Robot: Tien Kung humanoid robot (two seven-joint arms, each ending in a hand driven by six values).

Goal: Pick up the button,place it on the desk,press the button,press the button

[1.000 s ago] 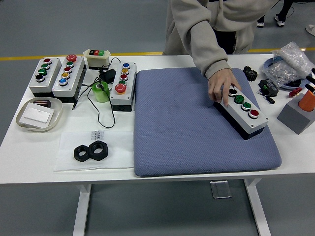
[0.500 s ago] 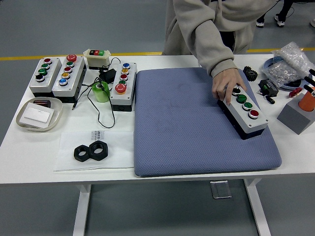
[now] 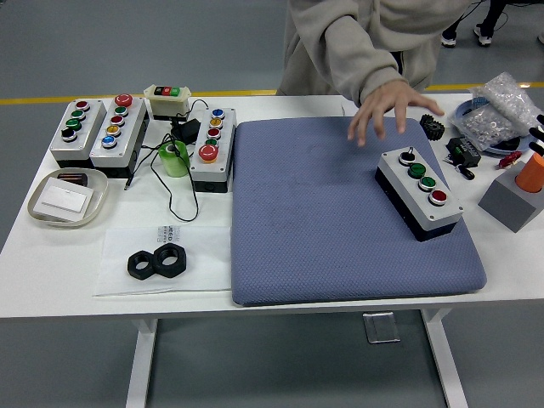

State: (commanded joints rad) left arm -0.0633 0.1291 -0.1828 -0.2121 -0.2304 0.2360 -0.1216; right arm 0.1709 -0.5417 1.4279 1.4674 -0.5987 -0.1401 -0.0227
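Neither of my own hands reaches into the view, so I cannot tell whether they are open or closed.

The only hand I see is the person's hand (image 3: 387, 106), coming from the far side in a beige sleeve. Its fingers are spread and it holds nothing, above the far edge of the blue pad (image 3: 314, 229). It is apart from the button box (image 3: 419, 192).

That button box lies diagonally on the right part of the pad, with a black, two green and a red button in a row on its top.

Left of the pad on the tabletop (image 3: 51, 263) stand three more control boxes (image 3: 119, 127), a green roll (image 3: 174, 159), a shallow tray (image 3: 68, 197) and two black nuts (image 3: 157, 262). Right of the pad stand a grey block (image 3: 512, 202) and a clear bag (image 3: 501, 110).
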